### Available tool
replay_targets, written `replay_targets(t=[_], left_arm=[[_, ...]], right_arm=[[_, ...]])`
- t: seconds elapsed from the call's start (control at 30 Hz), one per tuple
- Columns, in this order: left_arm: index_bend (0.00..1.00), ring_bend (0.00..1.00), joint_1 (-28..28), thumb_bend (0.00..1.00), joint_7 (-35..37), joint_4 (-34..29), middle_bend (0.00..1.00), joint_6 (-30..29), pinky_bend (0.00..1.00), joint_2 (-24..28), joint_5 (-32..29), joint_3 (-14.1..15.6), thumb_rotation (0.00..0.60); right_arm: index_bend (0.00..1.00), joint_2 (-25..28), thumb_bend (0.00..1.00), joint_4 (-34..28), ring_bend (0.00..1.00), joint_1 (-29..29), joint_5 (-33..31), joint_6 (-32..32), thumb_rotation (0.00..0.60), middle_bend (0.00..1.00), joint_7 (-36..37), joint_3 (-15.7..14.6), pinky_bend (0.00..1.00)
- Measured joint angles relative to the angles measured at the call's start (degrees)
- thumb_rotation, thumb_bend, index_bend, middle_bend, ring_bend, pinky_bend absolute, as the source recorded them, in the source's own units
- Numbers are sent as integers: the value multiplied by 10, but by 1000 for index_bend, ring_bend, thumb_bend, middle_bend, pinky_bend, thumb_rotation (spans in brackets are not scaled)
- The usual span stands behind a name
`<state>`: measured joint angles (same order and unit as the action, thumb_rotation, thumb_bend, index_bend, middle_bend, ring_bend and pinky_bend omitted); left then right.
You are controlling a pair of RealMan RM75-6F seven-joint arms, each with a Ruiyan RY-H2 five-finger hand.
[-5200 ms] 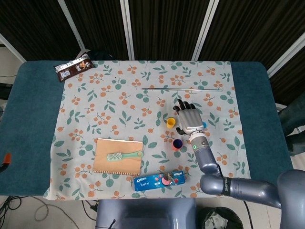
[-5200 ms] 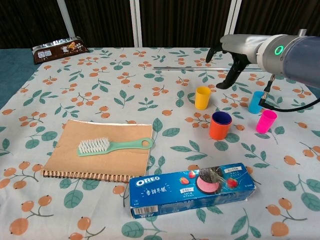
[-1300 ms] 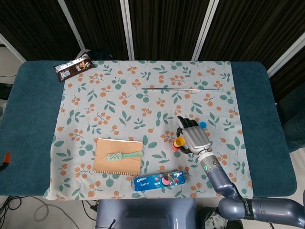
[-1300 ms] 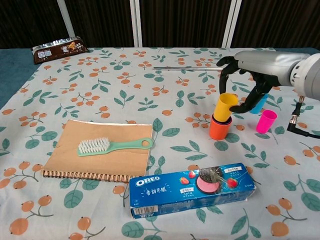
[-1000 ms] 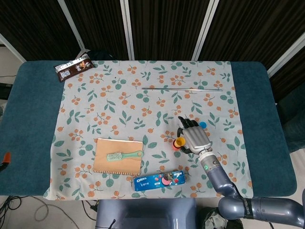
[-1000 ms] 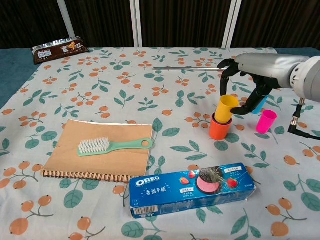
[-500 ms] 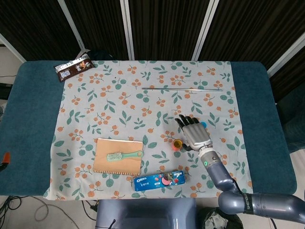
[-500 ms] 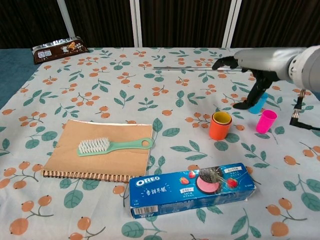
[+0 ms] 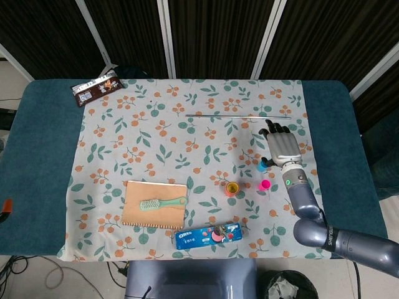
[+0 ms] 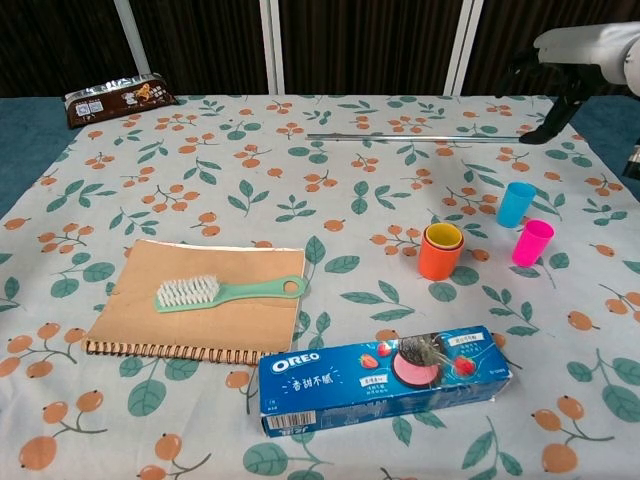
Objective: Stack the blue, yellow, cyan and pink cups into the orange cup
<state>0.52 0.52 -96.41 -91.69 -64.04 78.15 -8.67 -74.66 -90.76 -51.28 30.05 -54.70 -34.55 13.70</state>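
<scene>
Surface point(image 9: 43, 156): teal top, covered in the middle by a leaf-and-berry cloth point(image 10: 250, 200) whose edges stop short of the teal margins on both sides.

Orange cup point(image 10: 439, 258): upright on the cloth, right of centre; yellow cup point(image 10: 443, 236) nested inside it, rim just above the orange rim. Blue cup cannot be made out inside the stack. In the head view the stack point(image 9: 232, 188) shows as a yellow ring within orange.

Cyan cup point(image 10: 516, 204): upright, near the stack on its far right side, not touching it.

Pink cup point(image 10: 532, 242): upright, just beside the cyan cup on the near side, a narrow gap between them; well apart from the cloth's right edge.

Right robot hand point(image 9: 282, 145): released, fingers spread and holding nothing, raised over the right part of the cloth beyond the cyan cup; in the chest view it sits at the upper right frame edge point(image 10: 560, 75).

Left robot hand: just seen at the left edge of the head view.

Metal rod point(image 10: 410, 137): lying crosswise near the cloth's far edge.

Notebook point(image 10: 200, 310): flat, left of centre, with a green brush point(image 10: 225, 291) on it.

Biscuit box point(image 10: 385, 378): near the front edge, before the stack.

Snack packet point(image 10: 120, 98): far left corner, on the teal margin.

Bare cloth lies between notebook and stack.
</scene>
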Motion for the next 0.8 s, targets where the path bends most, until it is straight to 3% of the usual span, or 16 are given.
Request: replay_targets(t=[0.8], left_arm=[[132,0,0,348,-3,0,29,0,79,-1,1,1,600]], right_arm=[[236,-46,349,81,83,12,30,55,600,0,41,-53,148]])
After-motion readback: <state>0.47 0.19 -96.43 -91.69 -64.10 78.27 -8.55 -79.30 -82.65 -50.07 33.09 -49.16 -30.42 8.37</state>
